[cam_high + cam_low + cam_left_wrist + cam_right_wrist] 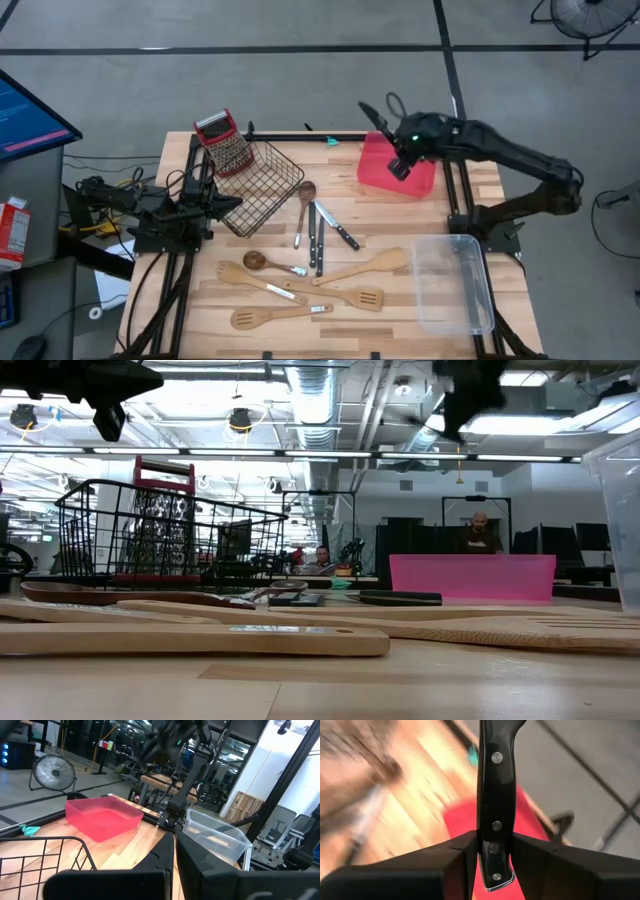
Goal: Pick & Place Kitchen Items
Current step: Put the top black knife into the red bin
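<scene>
My right gripper (400,165) hangs above the red tray (380,170) at the table's far right, shut on a black-handled knife (495,790). Its dark blade shows. On the table's middle lie two more knives (318,235), two dark-bowled spoons (256,261) and several pale wooden spatulas (362,267), all flat on the wood. At the table's left edge my left gripper (235,203) waits, shut and holding nothing, beside the black wire basket (258,182). My right gripper pinches the knife's black riveted handle (496,827) between its two fingers, close to one end of the handle. The fingers lie along the handle, and the rest of it sticks out past the fingertips. The knife is lifted clear, high over the red tray.
A red-topped grater (224,142) stands in the wire basket. A clear plastic bin (455,285) sits at the near right corner. In the low view, people sit at desks in the room beyond the table.
</scene>
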